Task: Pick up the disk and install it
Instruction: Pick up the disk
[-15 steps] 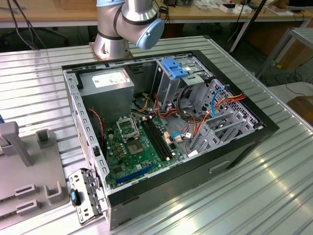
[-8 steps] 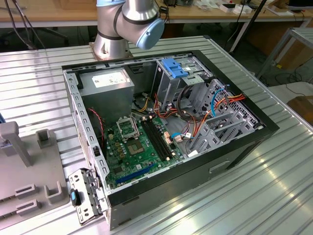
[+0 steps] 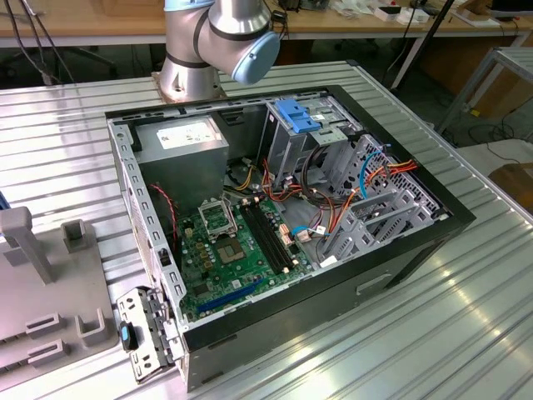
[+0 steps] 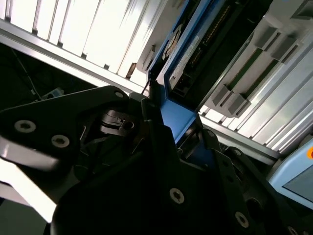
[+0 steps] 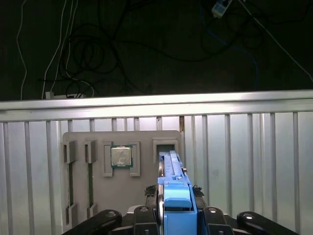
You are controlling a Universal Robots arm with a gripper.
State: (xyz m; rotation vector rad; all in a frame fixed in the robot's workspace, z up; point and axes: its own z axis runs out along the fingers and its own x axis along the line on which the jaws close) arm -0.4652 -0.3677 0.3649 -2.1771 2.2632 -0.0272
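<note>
In the first wrist view, the disk (image 5: pixel 171 178) appeared edge-on as a narrow slab capped by a bright blue plastic rail. My gripper (image 5: pixel 173 196) was clamped on it, one dark finger (image 5: pixel 146 193) against each side. The disk's far end reached a grey upright holder (image 5: pixel 166 146) at a corner of the fixture tray (image 5: pixel 122 200), close to the edge of the ribbed metal table (image 5: pixel 254 161). I could not tell whether the disk was seated in that holder or raised clear of it. A processor chip (image 5: pixel 121 156) lay in a recess of the same tray.

The second wrist view gave the oblique aspect. Here the disk (image 4: pixel 177 120) showed its blue rail, a pale strip of label along its face and a dark body. The black frame of the gripper (image 4: pixel 171 134) closed around the near end, and the tray's slotted blocks (image 4: pixel 274 58) lay behind.

The exterior view supplied the wider setting. It showed my arm (image 3: pixel 221 42) at the table's far edge, the open computer case (image 3: pixel 283 217) at mid-table with its blue bracket (image 3: pixel 297 114), and the tray (image 3: pixel 50 292) at the exterior view's left.
</note>
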